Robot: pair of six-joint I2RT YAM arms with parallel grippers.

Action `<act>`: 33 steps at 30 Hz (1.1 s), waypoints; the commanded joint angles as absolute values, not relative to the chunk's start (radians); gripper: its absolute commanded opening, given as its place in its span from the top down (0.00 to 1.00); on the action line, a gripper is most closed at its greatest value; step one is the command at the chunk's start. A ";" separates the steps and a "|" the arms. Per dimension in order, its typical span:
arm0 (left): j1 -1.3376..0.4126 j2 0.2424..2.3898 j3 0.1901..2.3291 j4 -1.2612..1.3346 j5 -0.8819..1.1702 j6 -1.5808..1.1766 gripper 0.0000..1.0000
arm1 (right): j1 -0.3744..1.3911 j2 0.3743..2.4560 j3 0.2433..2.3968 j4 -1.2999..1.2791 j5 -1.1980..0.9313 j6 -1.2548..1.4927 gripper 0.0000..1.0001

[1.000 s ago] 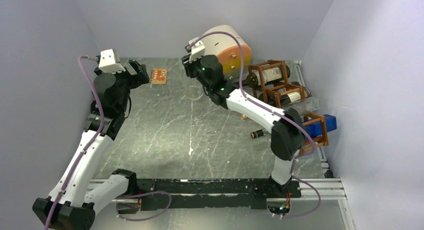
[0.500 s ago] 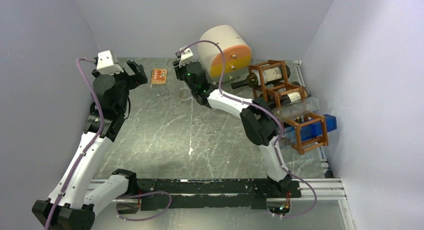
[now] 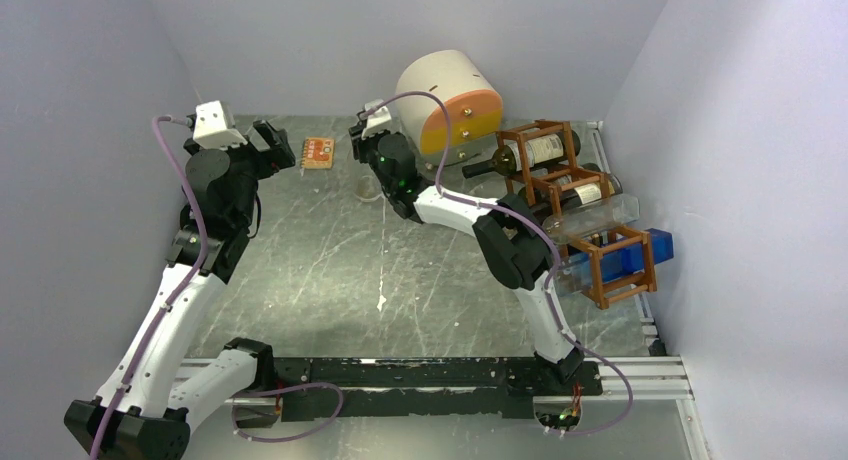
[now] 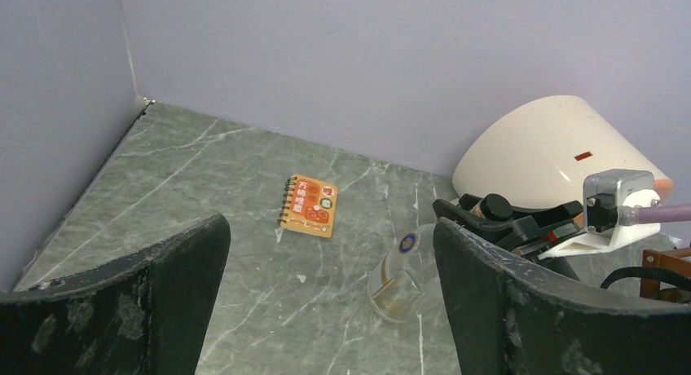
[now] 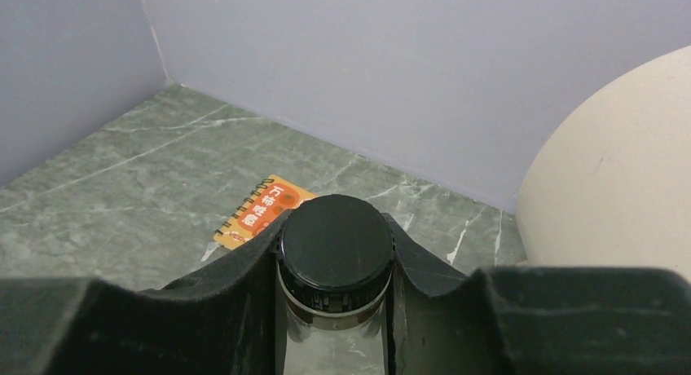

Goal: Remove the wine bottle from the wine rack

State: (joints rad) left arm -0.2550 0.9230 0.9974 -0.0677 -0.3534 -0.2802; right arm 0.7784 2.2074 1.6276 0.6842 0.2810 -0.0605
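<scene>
The wine rack (image 3: 560, 175), a reddish-brown lattice, stands at the back right with dark bottles (image 3: 540, 148) lying in its cells. My right gripper (image 3: 365, 148) is far left of it and shut on the neck of a clear wine bottle (image 3: 374, 186). In the right wrist view the fingers (image 5: 244, 269) clamp just under the black cap (image 5: 334, 249). In the left wrist view the bottle (image 4: 399, 273) slants down from the right gripper (image 4: 481, 216), with its base at the tabletop. My left gripper (image 3: 275, 145) hangs open and empty, as its own view (image 4: 330, 310) shows.
A cream drum with an orange face (image 3: 450, 95) lies at the back, just behind the right gripper. An orange notebook (image 3: 318, 152) lies flat between the two grippers. A blue box (image 3: 645, 252) sits in the rack's front cell. Walls close in on three sides.
The right arm has folded its elbow inward, and its gripper has moved left and down from in front of the drum, still holding the bottle. The left arm has not moved.
</scene>
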 commanded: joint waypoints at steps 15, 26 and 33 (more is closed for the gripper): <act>-0.253 0.909 0.982 -0.010 -0.270 -0.251 0.02 | 0.778 1.718 1.520 0.431 0.102 -0.037 0.00; -0.255 0.967 0.972 0.022 -0.164 -0.241 0.02 | 0.779 1.078 1.080 -0.157 0.028 -0.050 0.00; -0.264 0.978 0.995 0.028 -0.125 -0.294 0.02 | 0.779 0.859 1.100 -0.465 0.069 -0.122 0.00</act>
State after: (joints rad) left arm -0.2565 0.9798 0.9764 -0.0193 -0.1917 -0.2573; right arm 0.7799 0.9276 1.0416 -0.2230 0.0406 -0.0631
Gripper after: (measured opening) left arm 0.982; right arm 0.997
